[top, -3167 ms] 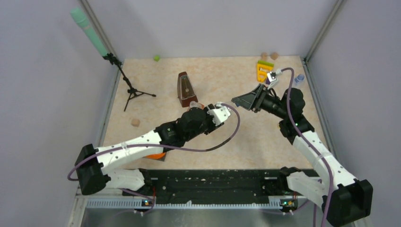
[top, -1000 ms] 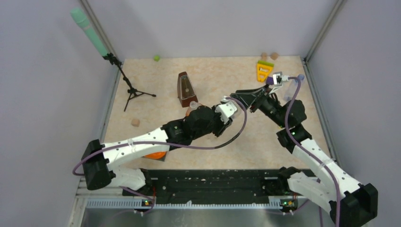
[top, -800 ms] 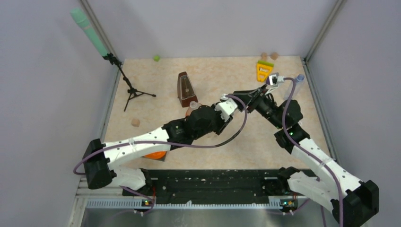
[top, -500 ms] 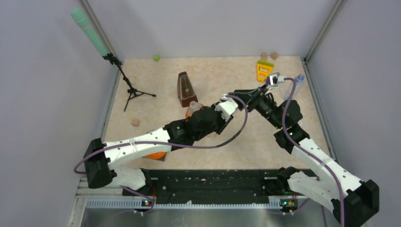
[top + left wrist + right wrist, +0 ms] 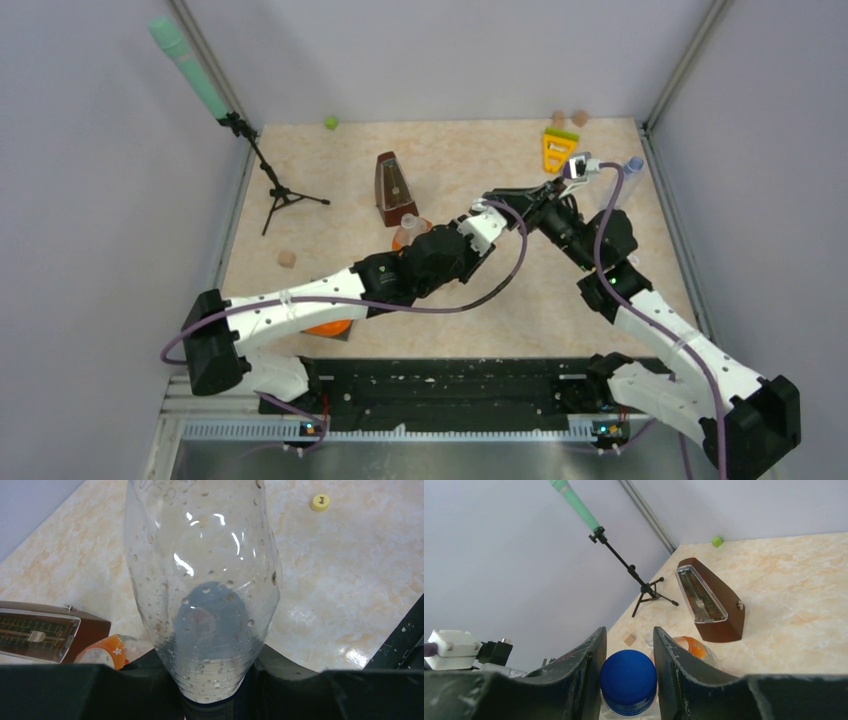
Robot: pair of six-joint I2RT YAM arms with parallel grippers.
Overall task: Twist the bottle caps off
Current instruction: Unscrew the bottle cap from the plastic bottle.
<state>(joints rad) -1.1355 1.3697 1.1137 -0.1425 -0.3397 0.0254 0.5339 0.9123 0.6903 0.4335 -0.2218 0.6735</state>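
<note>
My left gripper [image 5: 215, 692] is shut on the lower body of a clear bottle [image 5: 202, 575] beaded with droplets, held above the table. That bottle's blue cap [image 5: 628, 679] sits between the fingers [image 5: 591, 666] of my right gripper [image 5: 629, 676], which is shut on it from both sides. In the top view the two grippers meet at mid-table, right [image 5: 498, 199] above left [image 5: 480, 222], and the bottle is hidden between them. A loose yellow cap [image 5: 320, 502] lies on the table. A squat orange-tinted bottle [image 5: 407, 232] stands by the left arm. Another slim bottle with a blue cap [image 5: 630, 172] stands at the right edge.
A brown metronome [image 5: 392, 188] stands behind the orange-tinted bottle. A microphone stand [image 5: 272, 182] is at the back left. A yellow toy [image 5: 558, 150] and tan wooden discs [image 5: 568, 118] are at the back right. A small wooden block [image 5: 287, 259] lies left.
My right gripper has moved up slightly and closed onto the blue cap. The left arm has pushed the bottle slightly up and right.
</note>
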